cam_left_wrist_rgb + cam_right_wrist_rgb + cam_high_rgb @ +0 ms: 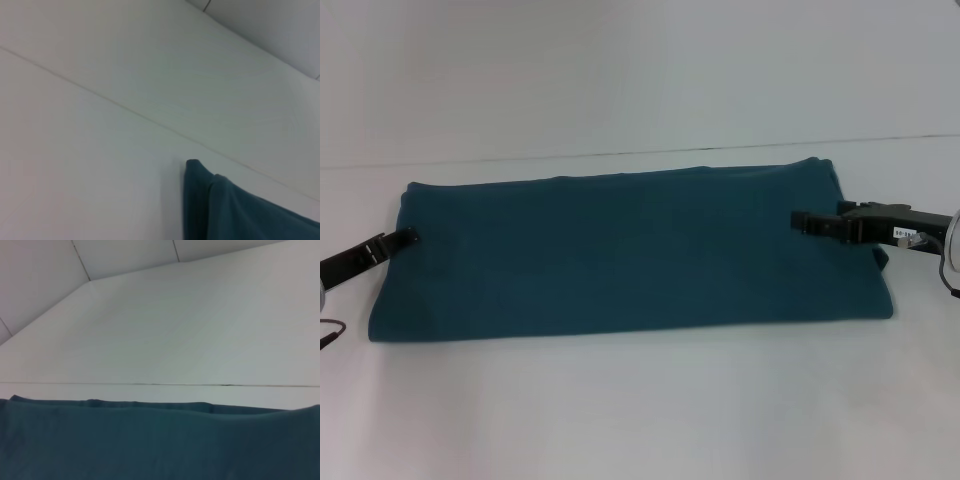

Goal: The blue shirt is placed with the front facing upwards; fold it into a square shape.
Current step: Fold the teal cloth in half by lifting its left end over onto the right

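Blue shirt [630, 255] lies flat on white table [640, 410], folded into wide band, plain side up. Left gripper [408, 238] at shirt's left edge, right gripper [800, 221] over right end; finger state of both: cannot tell.

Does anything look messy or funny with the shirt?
A small bit of cloth pokes out at the right edge. The blue shirt lies flat as a long folded band on the white table, left gripper and right gripper at its ends.
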Controlling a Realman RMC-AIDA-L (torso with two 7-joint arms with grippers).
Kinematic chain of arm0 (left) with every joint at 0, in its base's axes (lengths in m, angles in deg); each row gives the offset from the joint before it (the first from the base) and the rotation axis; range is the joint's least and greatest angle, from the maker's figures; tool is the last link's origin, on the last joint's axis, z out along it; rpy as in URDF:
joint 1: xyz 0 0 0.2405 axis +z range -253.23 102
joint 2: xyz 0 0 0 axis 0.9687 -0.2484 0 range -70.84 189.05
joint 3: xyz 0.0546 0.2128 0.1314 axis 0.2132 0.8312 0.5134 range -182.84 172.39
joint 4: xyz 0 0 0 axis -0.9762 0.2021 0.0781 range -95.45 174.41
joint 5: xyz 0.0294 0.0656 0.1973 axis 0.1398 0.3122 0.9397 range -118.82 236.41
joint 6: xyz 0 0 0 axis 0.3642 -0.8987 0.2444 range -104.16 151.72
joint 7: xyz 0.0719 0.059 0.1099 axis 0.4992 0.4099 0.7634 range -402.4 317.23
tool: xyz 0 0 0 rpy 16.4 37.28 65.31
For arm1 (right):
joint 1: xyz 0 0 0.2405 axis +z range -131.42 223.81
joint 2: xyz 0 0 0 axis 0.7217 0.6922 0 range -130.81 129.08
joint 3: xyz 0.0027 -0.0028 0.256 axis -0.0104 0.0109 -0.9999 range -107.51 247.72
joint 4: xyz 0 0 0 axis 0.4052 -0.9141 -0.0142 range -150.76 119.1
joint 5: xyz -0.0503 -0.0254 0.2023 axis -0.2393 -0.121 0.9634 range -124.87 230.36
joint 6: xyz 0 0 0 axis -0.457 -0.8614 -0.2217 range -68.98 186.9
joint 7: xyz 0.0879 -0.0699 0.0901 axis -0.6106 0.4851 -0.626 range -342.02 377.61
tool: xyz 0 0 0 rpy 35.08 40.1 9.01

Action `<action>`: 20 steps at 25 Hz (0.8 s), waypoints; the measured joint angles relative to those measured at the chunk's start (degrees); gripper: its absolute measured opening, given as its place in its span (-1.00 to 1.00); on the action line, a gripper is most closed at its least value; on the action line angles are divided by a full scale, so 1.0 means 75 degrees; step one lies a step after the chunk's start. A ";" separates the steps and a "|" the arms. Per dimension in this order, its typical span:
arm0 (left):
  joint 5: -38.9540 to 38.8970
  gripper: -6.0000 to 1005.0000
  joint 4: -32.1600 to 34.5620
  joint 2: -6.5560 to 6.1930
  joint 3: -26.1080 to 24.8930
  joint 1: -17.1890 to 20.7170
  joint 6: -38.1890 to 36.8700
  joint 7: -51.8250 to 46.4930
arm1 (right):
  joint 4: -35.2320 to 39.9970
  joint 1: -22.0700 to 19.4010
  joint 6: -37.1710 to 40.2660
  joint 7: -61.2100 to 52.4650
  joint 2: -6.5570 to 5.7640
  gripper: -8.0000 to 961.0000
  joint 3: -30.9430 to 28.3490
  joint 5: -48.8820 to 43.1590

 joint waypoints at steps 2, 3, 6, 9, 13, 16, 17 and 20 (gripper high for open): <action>0.0036 0.64 0.0138 -0.0071 0.0001 -0.0024 -0.0003 -0.0023 | -0.0002 0.0001 0.0000 0.0000 0.0000 0.94 0.0000 0.0000; 0.0072 0.64 0.0238 -0.0118 -0.0001 -0.0041 -0.0013 -0.0037 | -0.0002 0.0000 0.0000 0.0000 -0.0001 0.94 0.0000 0.0000; 0.0127 0.64 0.0446 -0.0211 -0.0007 -0.0087 -0.0049 -0.0064 | -0.0003 0.0001 0.0000 0.0000 -0.0001 0.94 0.0000 0.0000; 0.0127 0.64 0.0470 -0.0228 -0.0033 -0.0095 -0.0062 -0.0094 | -0.0003 0.0001 0.0000 0.0000 0.0000 0.94 0.0005 0.0000; 0.0144 0.64 0.0492 -0.0265 0.0005 -0.0112 -0.0103 -0.0295 | -0.0003 0.0000 0.0002 0.0000 0.0000 0.94 0.0010 0.0000; 0.0151 0.64 0.0498 -0.0269 0.0009 -0.0127 -0.0205 -0.0309 | -0.0003 0.0000 0.0009 0.0000 0.0000 0.94 0.0012 0.0000; 0.0152 0.64 0.0502 -0.0268 0.0015 -0.0141 -0.0260 -0.0312 | -0.0003 0.0000 0.0010 0.0000 0.0000 0.94 0.0012 0.0000; 0.0152 0.64 0.0516 -0.0267 0.0014 -0.0165 -0.0318 -0.0340 | -0.0003 0.0000 0.0012 0.0000 0.0000 0.94 0.0013 0.0000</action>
